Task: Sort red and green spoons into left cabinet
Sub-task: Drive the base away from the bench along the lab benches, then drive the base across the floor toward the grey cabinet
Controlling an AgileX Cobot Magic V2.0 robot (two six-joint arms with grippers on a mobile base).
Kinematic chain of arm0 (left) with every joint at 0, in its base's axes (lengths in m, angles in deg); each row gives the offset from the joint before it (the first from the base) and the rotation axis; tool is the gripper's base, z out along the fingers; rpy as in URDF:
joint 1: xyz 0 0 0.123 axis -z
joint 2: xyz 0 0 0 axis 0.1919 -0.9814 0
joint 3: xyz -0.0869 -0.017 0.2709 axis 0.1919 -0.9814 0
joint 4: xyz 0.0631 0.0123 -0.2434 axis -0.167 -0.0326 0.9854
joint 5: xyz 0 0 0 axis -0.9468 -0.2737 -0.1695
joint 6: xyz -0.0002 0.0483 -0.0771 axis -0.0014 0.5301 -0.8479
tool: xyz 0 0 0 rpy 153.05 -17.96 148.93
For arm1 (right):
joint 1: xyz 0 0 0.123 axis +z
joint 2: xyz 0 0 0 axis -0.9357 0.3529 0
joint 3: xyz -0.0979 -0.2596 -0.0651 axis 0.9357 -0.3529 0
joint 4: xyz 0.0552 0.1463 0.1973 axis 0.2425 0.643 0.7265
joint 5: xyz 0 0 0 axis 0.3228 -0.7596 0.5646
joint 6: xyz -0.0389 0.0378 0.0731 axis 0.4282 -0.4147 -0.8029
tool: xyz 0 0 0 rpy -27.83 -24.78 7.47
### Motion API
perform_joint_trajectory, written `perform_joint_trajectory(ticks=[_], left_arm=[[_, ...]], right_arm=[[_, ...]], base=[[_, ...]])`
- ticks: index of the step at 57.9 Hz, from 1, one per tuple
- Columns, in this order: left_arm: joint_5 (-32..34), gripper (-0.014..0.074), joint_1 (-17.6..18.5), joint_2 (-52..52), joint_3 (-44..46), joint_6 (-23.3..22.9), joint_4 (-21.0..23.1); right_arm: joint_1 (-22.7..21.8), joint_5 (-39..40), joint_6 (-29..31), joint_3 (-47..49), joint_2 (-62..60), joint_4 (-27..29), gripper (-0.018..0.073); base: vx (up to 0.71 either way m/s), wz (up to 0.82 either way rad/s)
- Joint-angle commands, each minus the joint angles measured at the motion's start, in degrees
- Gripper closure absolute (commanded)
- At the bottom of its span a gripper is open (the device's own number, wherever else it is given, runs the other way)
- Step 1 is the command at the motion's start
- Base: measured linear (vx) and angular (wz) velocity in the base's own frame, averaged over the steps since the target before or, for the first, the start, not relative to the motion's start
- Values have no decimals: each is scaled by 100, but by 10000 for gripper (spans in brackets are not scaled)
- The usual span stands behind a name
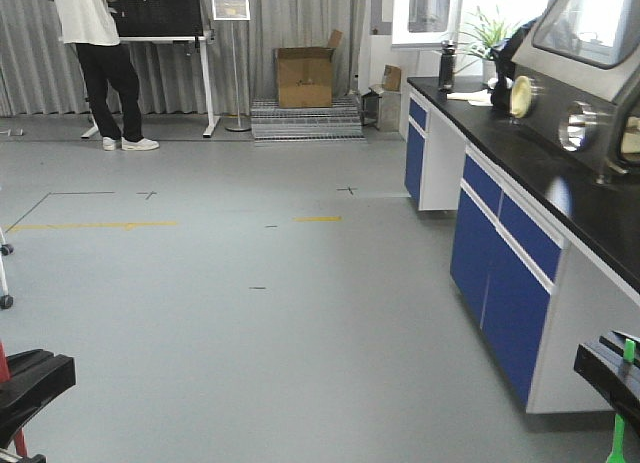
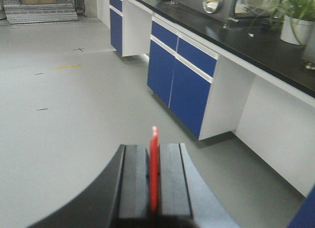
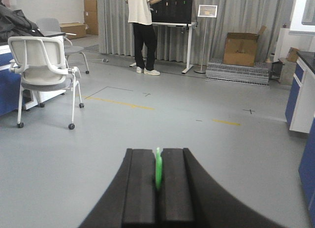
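Note:
My left gripper (image 2: 154,148) is shut on the red spoon (image 2: 154,176). The spoon stands edge-on between the jaws, its tip poking just past them. My right gripper (image 3: 158,151) is shut on the green spoon (image 3: 158,170), also edge-on between the jaws. In the front view the left gripper (image 1: 35,378) sits at the bottom left corner with a red strip (image 1: 19,438) beside it. The right gripper (image 1: 610,368) sits at the bottom right with the green spoon (image 1: 617,438) hanging below it. Both are held above the grey floor. The left cabinet is at the left edge of the right wrist view.
A long blue-and-white lab counter (image 1: 505,283) with a black top runs along the right. A person (image 1: 100,53) stands at a desk at the far left. A cardboard box (image 1: 305,76), a sign stand (image 1: 232,8) and a wheeled chair (image 3: 47,65) stand around.

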Motion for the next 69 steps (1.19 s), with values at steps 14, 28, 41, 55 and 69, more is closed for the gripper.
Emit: perform_joint_trajectory(ticks=[14,28,41,55,69], left_arm=[[420,596,25,54,179,-4,32],[414,596,25,54,179,-4,32],[414,596,25,54,179,-4,32],[414,596,25,54,179,-4,32],[414,596,25,13,179,-4,32]], right_arm=[[16,492,33,174,-21,-10,561],[16,492,33,174,-21,-10,561],[16,492,33,174,-21,-10,561],[16,492,33,174,-21,-10,561],[16,487,33,174,-21,-10,561]], base=[[49,14],[54,17],[57,10],[60,0],[60,0]])
